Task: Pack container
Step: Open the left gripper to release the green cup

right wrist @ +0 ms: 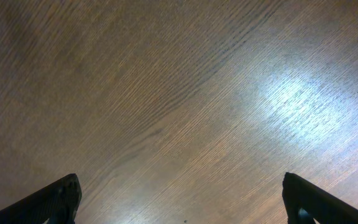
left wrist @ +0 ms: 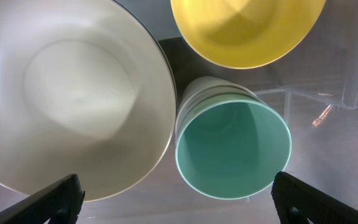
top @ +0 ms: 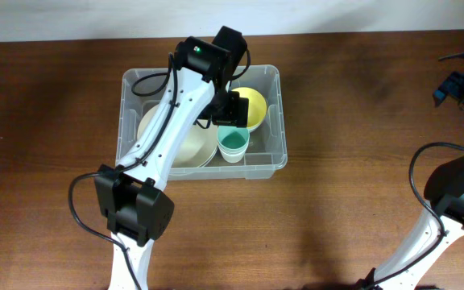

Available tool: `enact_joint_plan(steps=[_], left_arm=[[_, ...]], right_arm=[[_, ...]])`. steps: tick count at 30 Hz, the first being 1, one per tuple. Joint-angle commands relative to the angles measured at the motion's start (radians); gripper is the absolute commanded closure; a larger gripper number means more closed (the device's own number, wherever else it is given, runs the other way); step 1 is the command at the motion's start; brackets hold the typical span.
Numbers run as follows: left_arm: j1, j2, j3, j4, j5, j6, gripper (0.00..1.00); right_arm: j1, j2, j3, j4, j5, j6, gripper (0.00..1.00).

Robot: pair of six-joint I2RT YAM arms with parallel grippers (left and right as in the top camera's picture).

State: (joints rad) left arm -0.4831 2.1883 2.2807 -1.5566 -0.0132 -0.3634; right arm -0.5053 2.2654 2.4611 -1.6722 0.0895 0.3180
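The container (top: 139, 90) is sitting mouth-up at far left-centre of the surface (top: 361, 121), long axis running left-right. We are finding the left jaws, above its teal cup (top: 233, 143), and the right jaws gaping wide, holding nothing.

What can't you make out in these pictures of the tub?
1. Plate: overhead, the left arm covers its middle; the left wrist view's edge cuts it off.
2. Bowl: overhead, the left pincer hides its left part; the wrist view's top edge crops it.
3. Right pincer: overhead, small and cut by the right edge; its wrist view shows only table.
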Motion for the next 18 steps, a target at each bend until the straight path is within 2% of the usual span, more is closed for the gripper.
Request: enact_joint_plan(steps=[1,18], left_arm=[[0.008,0.005,0.023,-0.002,-0.017,0.0,0.01],[0.007,0.005,0.022,-0.012,-0.019,0.001,0.01]], right_arm=[[0.001,-0.021,-0.002,0.001,0.009,0.008,0.01],[0.001,-0.021,-0.002,0.001,0.009,0.008,0.01]])
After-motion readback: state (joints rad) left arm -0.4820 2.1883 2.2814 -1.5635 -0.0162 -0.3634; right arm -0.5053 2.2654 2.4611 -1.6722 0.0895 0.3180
